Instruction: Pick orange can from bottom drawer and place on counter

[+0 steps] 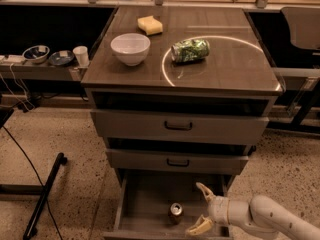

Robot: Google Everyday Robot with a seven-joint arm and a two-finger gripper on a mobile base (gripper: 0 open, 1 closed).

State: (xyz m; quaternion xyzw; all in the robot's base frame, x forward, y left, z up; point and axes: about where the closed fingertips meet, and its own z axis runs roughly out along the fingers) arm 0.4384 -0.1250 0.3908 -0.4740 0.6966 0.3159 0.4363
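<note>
The orange can (175, 212) stands upright on the floor of the open bottom drawer (145, 199), near its front, silver top showing. My gripper (201, 209) is open just to the right of the can, inside the drawer, its two pale fingers spread toward the can without touching it. The white arm comes in from the lower right. The counter (225, 69) is the dark brown cabinet top with a thin white circle line.
On the counter lie a green-patterned can (190, 50) on its side, a white bowl (130, 48) and a yellow sponge (150, 25). Two shallower drawers with black handles (178, 126) sit above. A grey side shelf (40, 66) with bowls and a cup stands left.
</note>
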